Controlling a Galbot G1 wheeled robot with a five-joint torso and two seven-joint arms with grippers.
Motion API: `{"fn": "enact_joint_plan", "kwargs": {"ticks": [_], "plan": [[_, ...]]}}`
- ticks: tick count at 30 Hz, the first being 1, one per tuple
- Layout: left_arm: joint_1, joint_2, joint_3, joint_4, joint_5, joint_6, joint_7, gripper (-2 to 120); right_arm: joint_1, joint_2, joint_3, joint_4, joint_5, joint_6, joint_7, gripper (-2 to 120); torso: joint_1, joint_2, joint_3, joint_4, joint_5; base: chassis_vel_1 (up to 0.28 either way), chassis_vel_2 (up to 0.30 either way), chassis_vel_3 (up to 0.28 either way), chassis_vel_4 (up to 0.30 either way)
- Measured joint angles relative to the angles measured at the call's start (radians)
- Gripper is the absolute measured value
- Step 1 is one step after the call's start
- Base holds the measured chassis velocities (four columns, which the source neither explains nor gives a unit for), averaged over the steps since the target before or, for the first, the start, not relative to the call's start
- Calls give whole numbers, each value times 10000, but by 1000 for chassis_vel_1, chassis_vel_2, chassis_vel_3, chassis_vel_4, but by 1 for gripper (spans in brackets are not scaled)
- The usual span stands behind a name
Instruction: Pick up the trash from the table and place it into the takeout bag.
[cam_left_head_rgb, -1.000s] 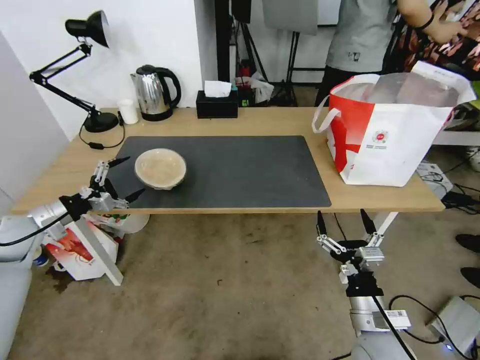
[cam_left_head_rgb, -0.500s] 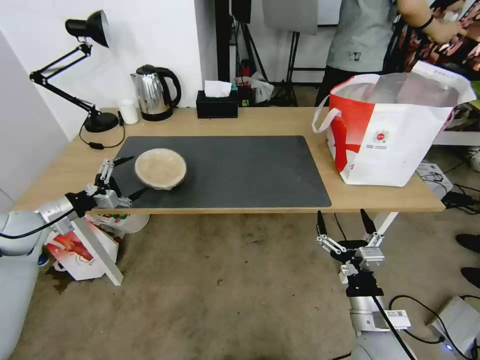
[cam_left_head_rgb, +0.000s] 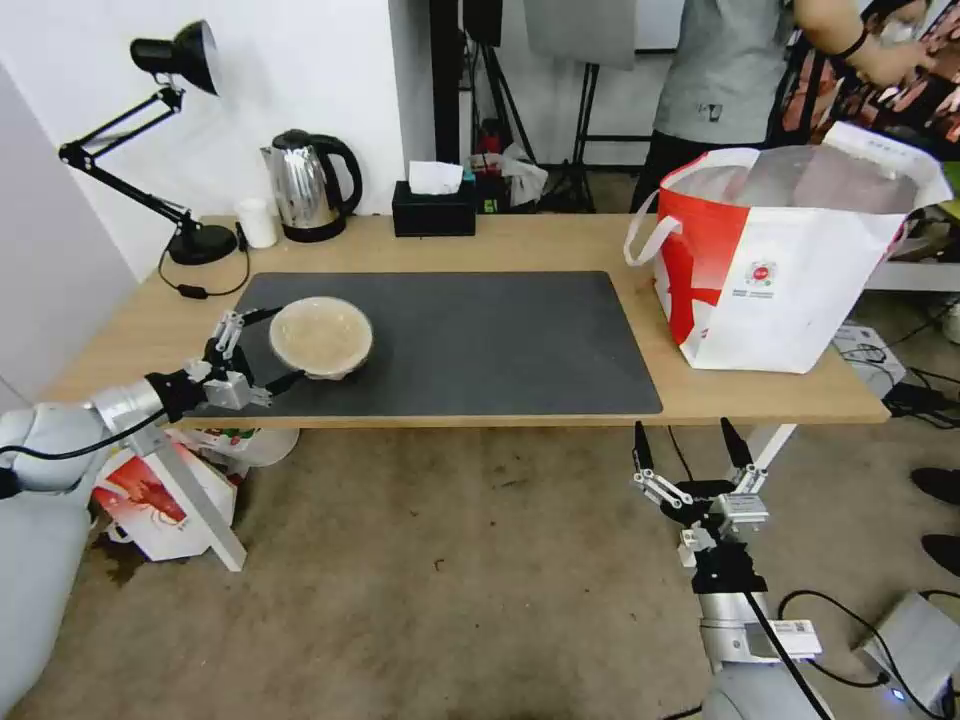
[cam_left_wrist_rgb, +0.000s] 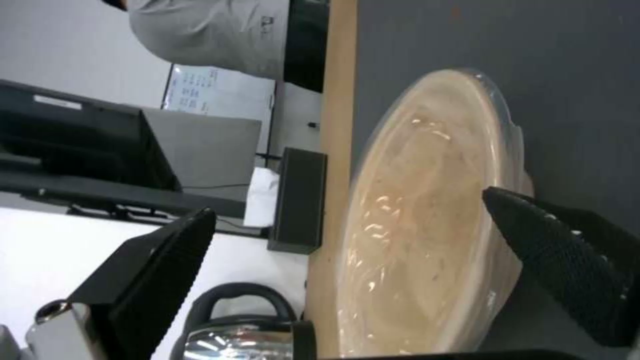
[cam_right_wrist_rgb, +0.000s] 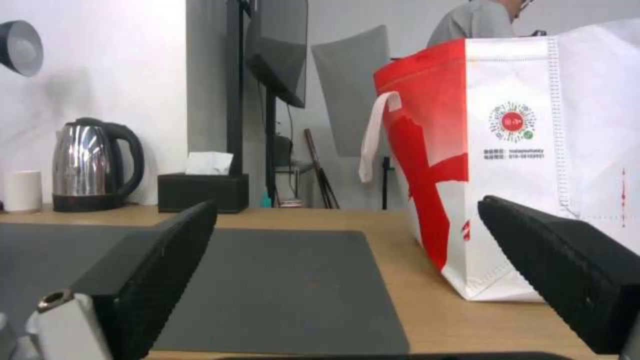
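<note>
At the counter's (cam_left_head_rgb: 480, 245) left front edge, I'm bringing the left end effector (cam_left_head_rgb: 266, 348) in on the bowl (cam_left_head_rgb: 321, 337). Over the last second it's been closing the gap: fingers were clear of the bowl, now they're straddling its near side, one tip by the far-left rim, one by the front rim. Jaws are standing wide, nothing gripped yet; the wrist view shows the bowl (cam_left_wrist_rgb: 427, 220) sitting between the two fingers (cam_left_wrist_rgb: 567, 265). Bowl is still resting on the mat (cam_left_head_rgb: 450, 345), left part. Bag (cam_left_head_rgb: 790, 270) is standing open at the counter's right end, well apart from the bowl. Right end effector (cam_left_head_rgb: 690, 445) is hanging wide open below the front edge, idle. I'm reading this as pre-grasp: approach nearly done, closing on the rim is pending.
</note>
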Motion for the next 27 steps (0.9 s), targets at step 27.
{"fn": "enact_joint_plan", "kwargs": {"ticks": [27], "plan": [[-901,-5,908,656,584,-48,322,100,0,0,0,0,0,0,0,100,0,2,0,0,0,0,0,0,0]]}}
